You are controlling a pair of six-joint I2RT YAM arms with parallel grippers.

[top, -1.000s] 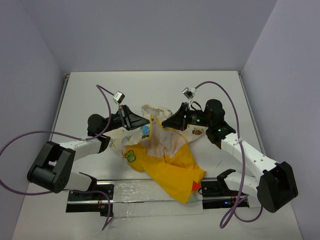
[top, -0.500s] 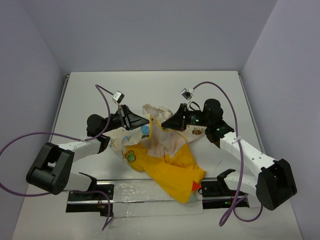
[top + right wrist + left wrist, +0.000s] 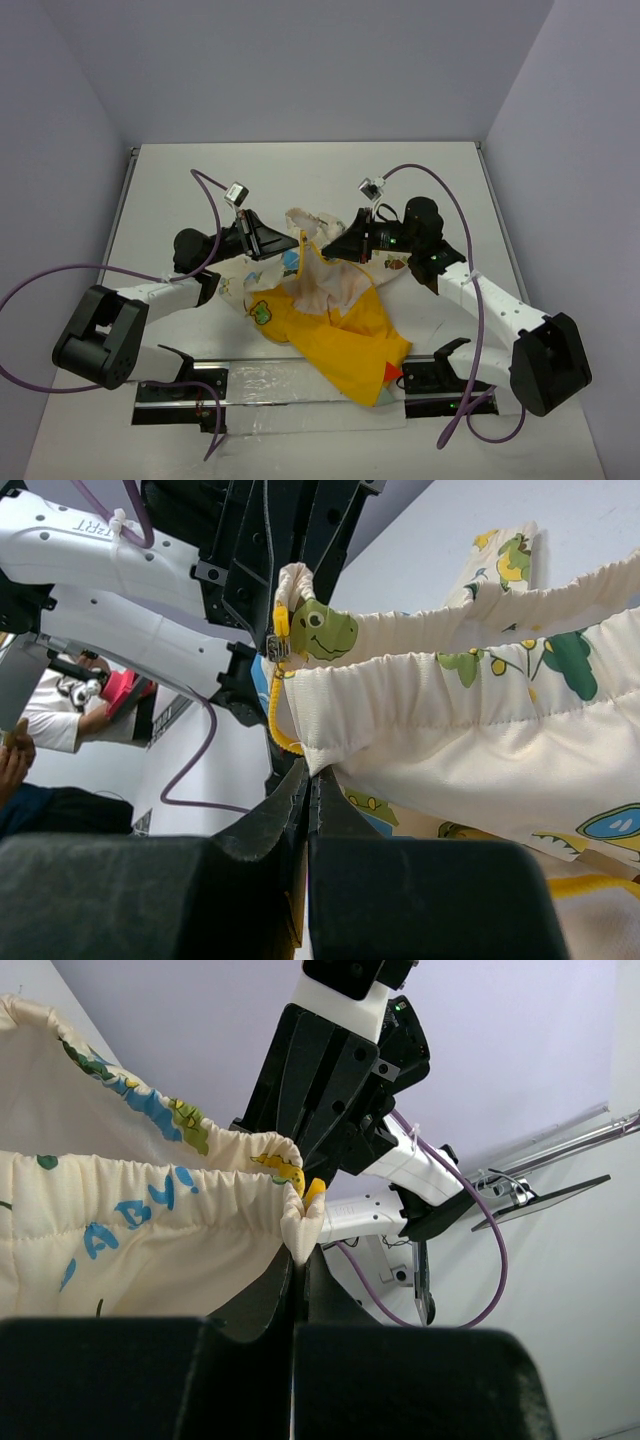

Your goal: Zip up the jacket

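Jacket [image 3: 330, 320] sits bunched mid-table [image 3: 300, 170] in the top view. It's barely budged lately, only the right arm [image 3: 490, 305] crept a bit, so I'd say zipping hasn't started.

Left wrist: left gripper [image 3: 300, 1260] pinched tight on the cream hem [image 3: 150, 1230].

Right wrist: right gripper [image 3: 312, 775] clamped on the other hem [image 3: 450, 690], zipper pull [image 3: 272, 648] untouched.

the white table [image 3: 300, 175] bears only the crumpled yellow and cream jacket [image 3: 340, 335] near its middle.

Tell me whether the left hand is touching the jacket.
Touching. The left wrist view shows the left hand shut on the jacket, pinching a corner of its cream gathered hem.
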